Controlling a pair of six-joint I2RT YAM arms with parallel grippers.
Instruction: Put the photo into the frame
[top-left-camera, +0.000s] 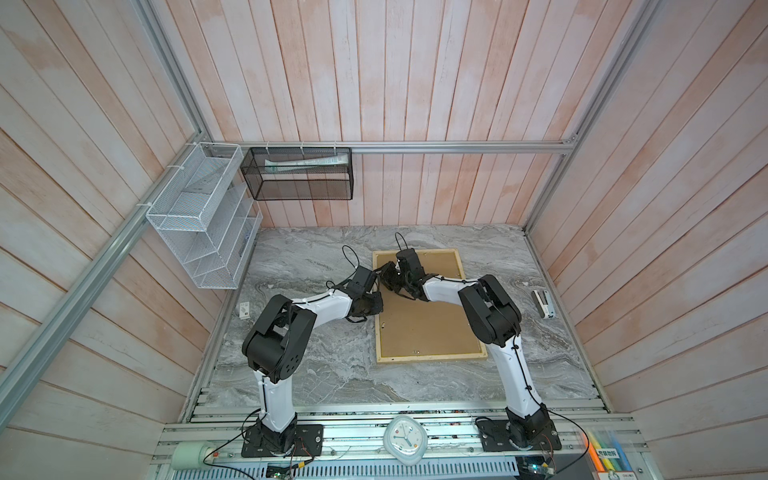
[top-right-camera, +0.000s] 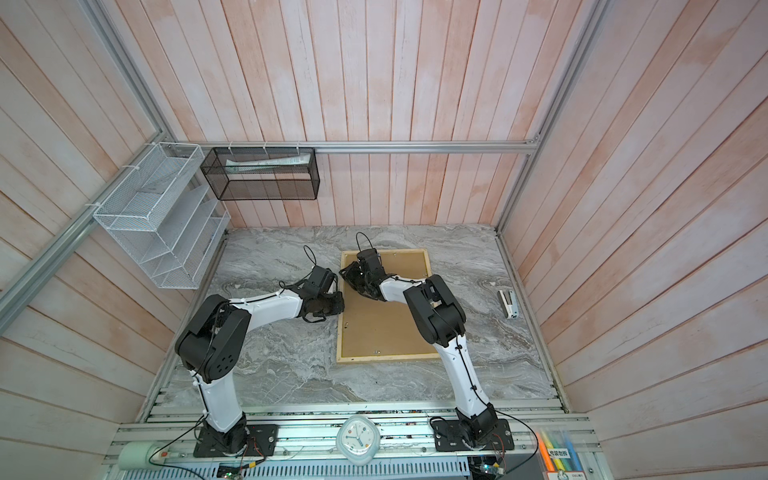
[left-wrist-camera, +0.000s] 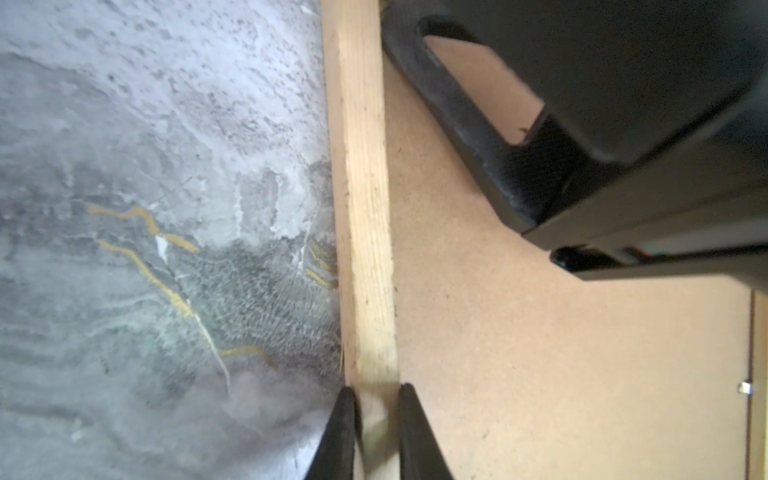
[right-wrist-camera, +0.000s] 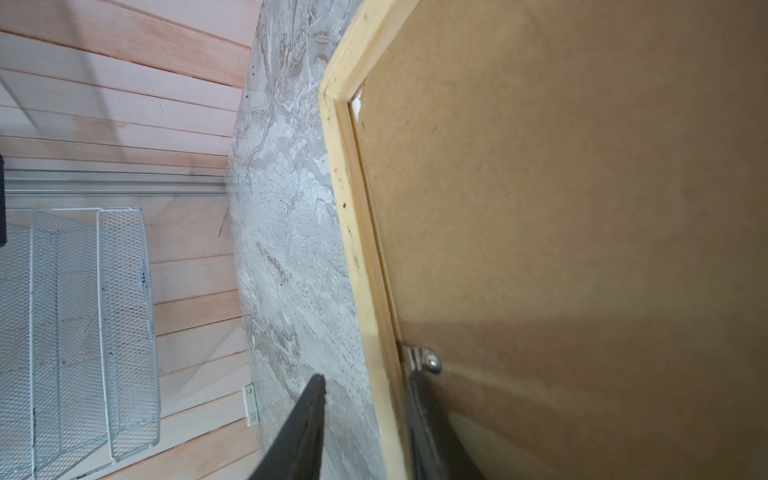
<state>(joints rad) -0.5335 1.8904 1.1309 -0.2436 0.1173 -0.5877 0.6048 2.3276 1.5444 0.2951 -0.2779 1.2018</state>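
Note:
The frame, of pale wood slats, lies back-up on the marble table. The plain brown backing board fills it. The photo is hidden. My left gripper is shut on the frame's left slat, one finger on each side of it. Farther along that slat my right gripper stands open astride it. One of its fingers hangs over the table; the other rests on the board beside a metal clip.
A white mesh rack and a black mesh basket hang on the back-left walls. A small white device lies at the table's right edge and a white tag at its left. A clock sits on the front rail.

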